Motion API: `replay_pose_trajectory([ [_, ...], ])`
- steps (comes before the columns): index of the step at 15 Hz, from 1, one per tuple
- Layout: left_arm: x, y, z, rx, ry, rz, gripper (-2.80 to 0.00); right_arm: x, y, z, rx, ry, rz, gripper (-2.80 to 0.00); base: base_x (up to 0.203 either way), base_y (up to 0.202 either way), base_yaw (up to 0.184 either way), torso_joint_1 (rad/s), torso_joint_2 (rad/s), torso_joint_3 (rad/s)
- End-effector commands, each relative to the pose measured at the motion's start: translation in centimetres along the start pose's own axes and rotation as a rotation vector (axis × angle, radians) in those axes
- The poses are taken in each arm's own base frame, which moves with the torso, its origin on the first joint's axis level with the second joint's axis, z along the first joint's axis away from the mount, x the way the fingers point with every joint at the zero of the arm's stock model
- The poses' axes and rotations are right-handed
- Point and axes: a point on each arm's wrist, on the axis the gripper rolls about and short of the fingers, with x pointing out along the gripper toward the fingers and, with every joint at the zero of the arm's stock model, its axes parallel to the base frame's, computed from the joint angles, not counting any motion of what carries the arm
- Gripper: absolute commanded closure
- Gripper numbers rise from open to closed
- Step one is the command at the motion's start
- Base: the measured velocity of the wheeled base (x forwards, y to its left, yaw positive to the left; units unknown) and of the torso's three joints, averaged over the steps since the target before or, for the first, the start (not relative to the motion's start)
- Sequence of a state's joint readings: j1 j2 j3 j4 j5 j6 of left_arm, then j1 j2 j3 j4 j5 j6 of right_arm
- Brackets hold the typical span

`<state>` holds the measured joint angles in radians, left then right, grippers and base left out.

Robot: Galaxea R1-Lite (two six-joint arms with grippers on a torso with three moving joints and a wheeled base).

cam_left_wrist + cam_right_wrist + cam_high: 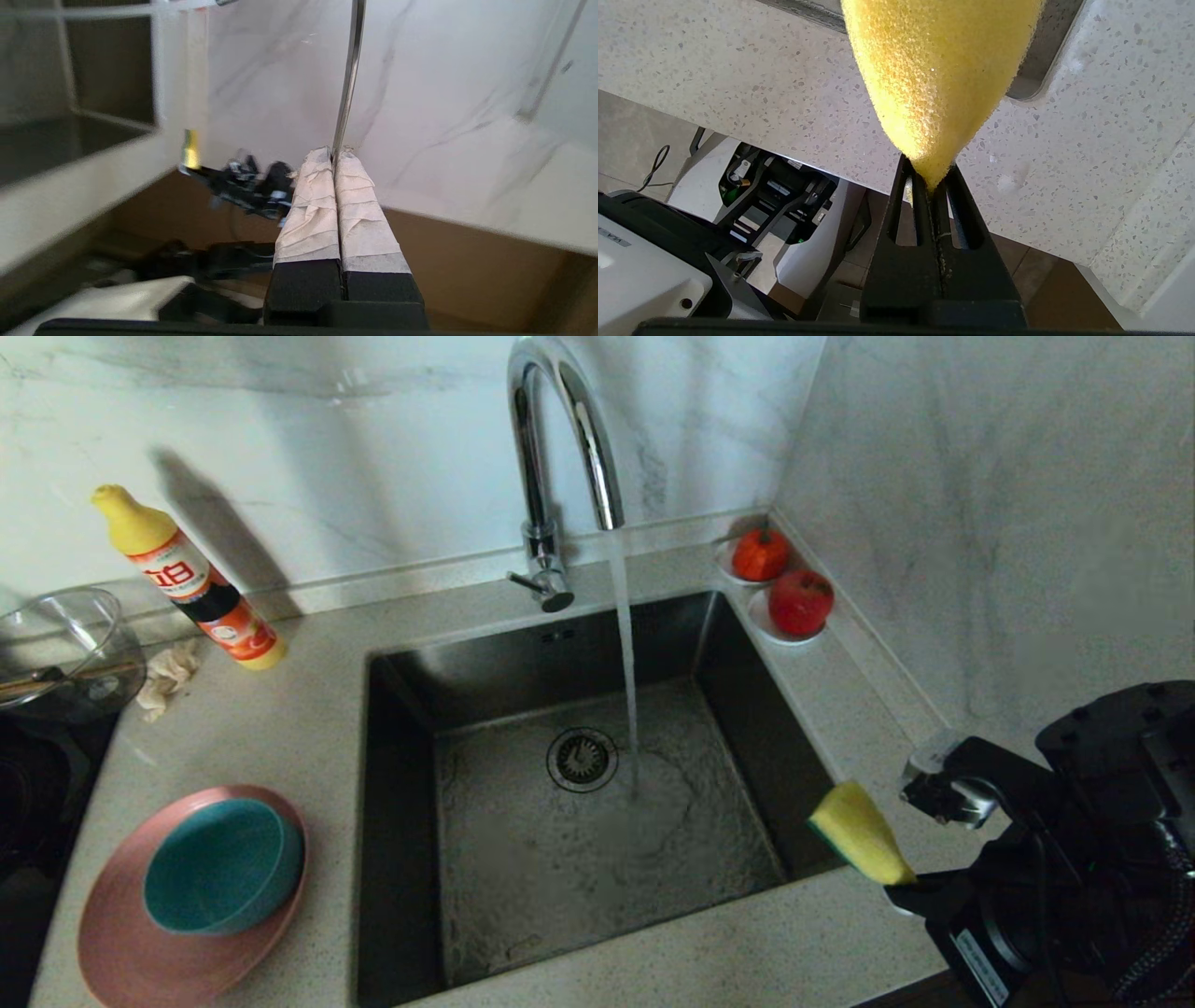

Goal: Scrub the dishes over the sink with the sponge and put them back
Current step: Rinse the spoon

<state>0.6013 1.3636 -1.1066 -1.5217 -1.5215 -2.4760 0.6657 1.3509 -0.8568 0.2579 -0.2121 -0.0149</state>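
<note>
Right hand (931,186) pinches sponge (938,74); left hand (335,156) clamps spoon (348,79).

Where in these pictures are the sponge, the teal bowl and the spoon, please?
sponge (861,835), head view, yellow foam face.
teal bowl (219,868), head view, inside of the bowl.
spoon (348,79), left wrist view, thin metal handle.

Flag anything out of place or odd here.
The tap runs into the sink with nothing under it. A crumpled cloth lies beside the dish soap bottle.
</note>
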Motion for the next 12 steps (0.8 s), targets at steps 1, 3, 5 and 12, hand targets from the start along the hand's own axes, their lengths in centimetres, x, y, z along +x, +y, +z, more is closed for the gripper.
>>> replay_pose_trajectory([
  [1, -0.1, 0.4, -0.8, 0.109, 0.004, 0.007, 0.00, -0.1, 0.0, 0.0, 0.000, -0.002, -0.001, 0.00, 0.000, 0.000, 0.000, 0.000, 0.00, 0.000],
  [3, -0.1, 1.4, -1.2, 0.217, 0.003, 0.008, 0.00, 0.0, -0.2, 0.0, 0.003, 0.001, -0.005, 0.00, 0.000, 0.000, 0.000, 0.000, 0.00, 0.000],
  [5, -0.1, 2.5, -1.3, 0.288, 0.003, 0.009, 0.00, -0.1, -0.2, 0.0, 0.004, -0.001, -0.006, 0.00, 0.000, 0.000, 0.000, 0.000, 0.00, 0.000],
  [12, -0.3, 6.0, -1.8, 0.527, 0.001, 0.015, 0.00, -0.4, -0.3, 0.0, 0.009, -0.013, -0.010, 0.00, 0.000, 0.000, 0.000, 0.000, 0.00, 0.000],
])
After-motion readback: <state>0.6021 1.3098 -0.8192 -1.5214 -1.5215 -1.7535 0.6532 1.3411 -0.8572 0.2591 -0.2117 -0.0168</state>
